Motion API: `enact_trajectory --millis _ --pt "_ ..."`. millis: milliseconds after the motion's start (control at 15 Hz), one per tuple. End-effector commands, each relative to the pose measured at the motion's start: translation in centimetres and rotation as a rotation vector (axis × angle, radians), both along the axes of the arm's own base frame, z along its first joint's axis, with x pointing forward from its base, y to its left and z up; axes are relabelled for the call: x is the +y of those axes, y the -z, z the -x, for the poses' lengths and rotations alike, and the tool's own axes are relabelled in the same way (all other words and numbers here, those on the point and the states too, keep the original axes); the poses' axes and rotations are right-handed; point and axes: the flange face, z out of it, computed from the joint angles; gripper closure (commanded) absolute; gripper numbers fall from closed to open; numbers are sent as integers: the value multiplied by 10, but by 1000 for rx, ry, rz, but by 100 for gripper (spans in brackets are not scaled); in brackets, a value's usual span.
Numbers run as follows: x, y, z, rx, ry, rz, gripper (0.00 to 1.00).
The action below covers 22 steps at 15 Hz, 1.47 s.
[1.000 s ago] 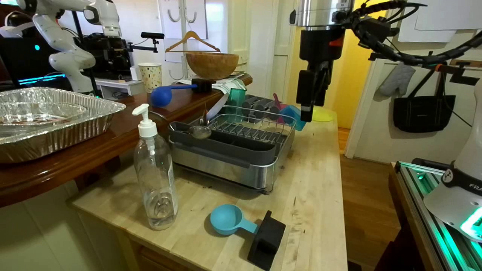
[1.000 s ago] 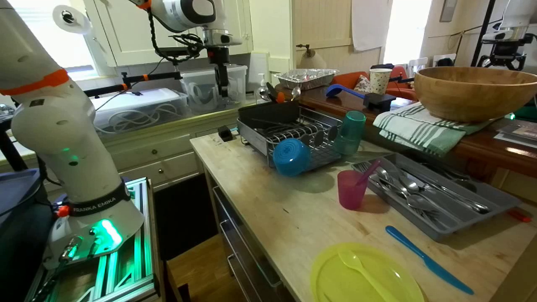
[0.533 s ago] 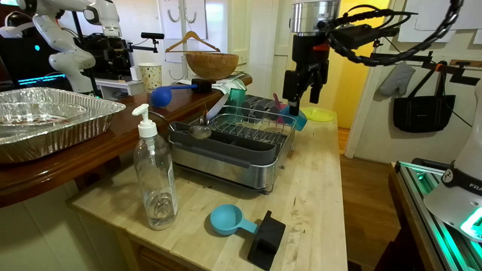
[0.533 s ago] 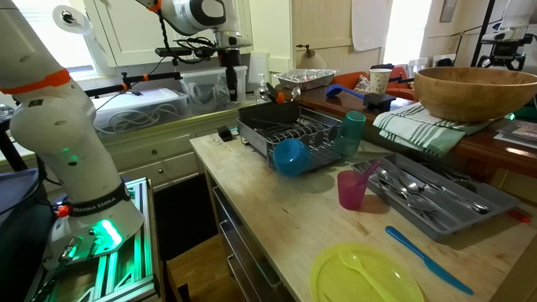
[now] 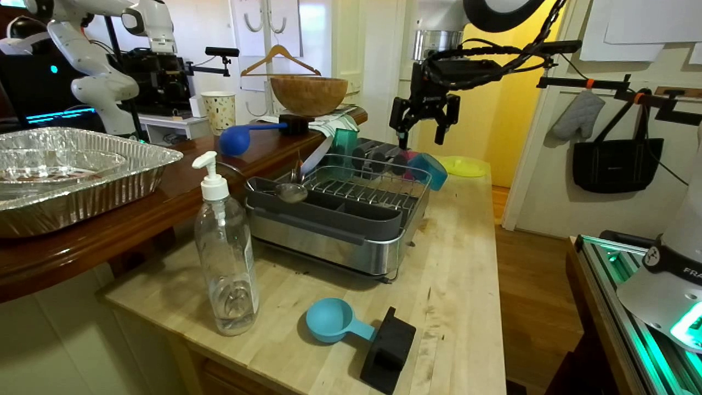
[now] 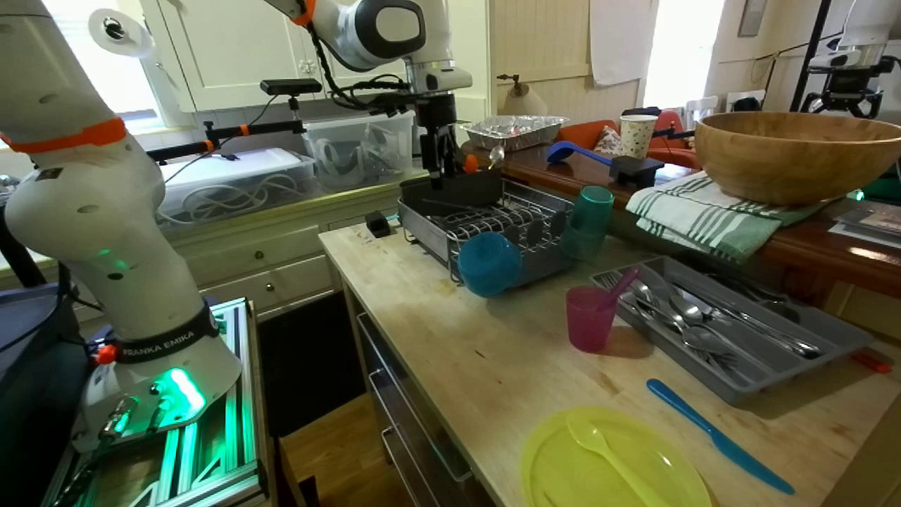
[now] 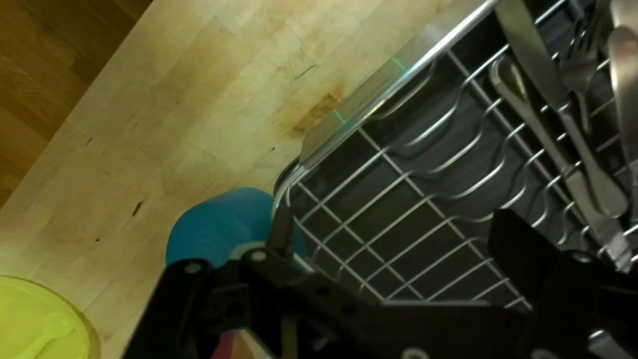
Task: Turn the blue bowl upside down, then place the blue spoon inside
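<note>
Lower than the fingers (image 5: 441,133), shown parted and released in an exterior view: blue bowl (image 5: 431,171), tilted at dish rack (image 5: 378,260). Listed in an exterior view, well apart: pink cup (image 6: 588,320). Wrist view: blue bowl partly covered by the fingers.

- A white, rounded Franka Emika arm (image 6: 91,218) is standing on its pale base (image 6: 162,394), which is glowing green on one face.
- A bright orange band (image 6: 70,137) is wrapping one thick link.
- The smooth white forearm (image 6: 345,36) is sloping in from the upper edge of an exterior view.
- A silver, ring-shaped collar (image 5: 437,44) at the wrist is facing downward.
- Black, corrugated cables (image 5: 471,82) are looping beside it.
- A black, angular, two-fingered Robotiq gripper (image 5: 422,140) is hanging below, pointing down in both exterior views.
- Its dark, jointed fingers (image 7: 518,239) are standing wide apart in the wrist view.
</note>
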Motion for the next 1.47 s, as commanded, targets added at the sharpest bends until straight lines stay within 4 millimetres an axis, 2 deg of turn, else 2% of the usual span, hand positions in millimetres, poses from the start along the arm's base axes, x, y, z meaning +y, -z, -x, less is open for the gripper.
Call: enact_trajectory --millis 0,333,667,733,867,1067,1133,1200,1400 --pt "-41 9 -17 -33 117 27 0" --pt "-105 -5 -17 -64 224 74 0" --pt "-157 -5 -8 -4 176 128 0" --pt "-145 -9 -7 -42 201 104 0" --pt "-151 -9 -6 -39 204 105 0" --pt "-146 -9 -7 -40 195 105 0" --pt "-133 -4 -3 -21 158 92 0" --pt "-131 2 -7 -19 164 108 0" --pt "-149 23 -21 39 268 94 0"
